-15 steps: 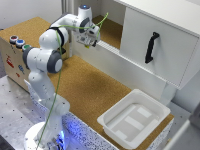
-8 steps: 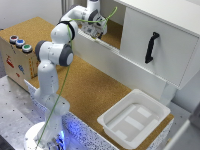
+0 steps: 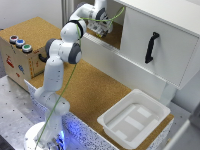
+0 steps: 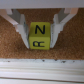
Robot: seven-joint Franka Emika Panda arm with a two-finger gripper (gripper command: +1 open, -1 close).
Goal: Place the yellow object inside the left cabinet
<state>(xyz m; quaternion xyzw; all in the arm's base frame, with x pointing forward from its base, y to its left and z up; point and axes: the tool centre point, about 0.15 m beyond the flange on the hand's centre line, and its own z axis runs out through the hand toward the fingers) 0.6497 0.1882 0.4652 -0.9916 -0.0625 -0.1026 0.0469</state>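
Note:
The yellow object (image 4: pixel 40 36) is a small cube marked with black letters N and R. It sits between the two fingers of my gripper (image 4: pixel 41 45), which is shut on it, just above or on the brown cork floor (image 4: pixel 12 52). In the exterior view my gripper (image 3: pixel 100 27) reaches into the open left cabinet (image 3: pixel 114 40), at the compartment's front. There the cube is mostly hidden by the wrist and fingers. A white ledge (image 4: pixel 40 70) of the cabinet front runs beside the cube.
The right compartment has a white door (image 3: pixel 165 55) with a black handle (image 3: pixel 151 47). A white tray (image 3: pixel 150 107) lies on the cork table at the exterior view's right. A wooden box with coloured buttons (image 3: pixel 17 42) stands at the left. A yellow-green cable (image 3: pixel 70 85) hangs along the arm.
The arm has swung toward the cabinet. My gripper has moved from in front of the opening into the left compartment.

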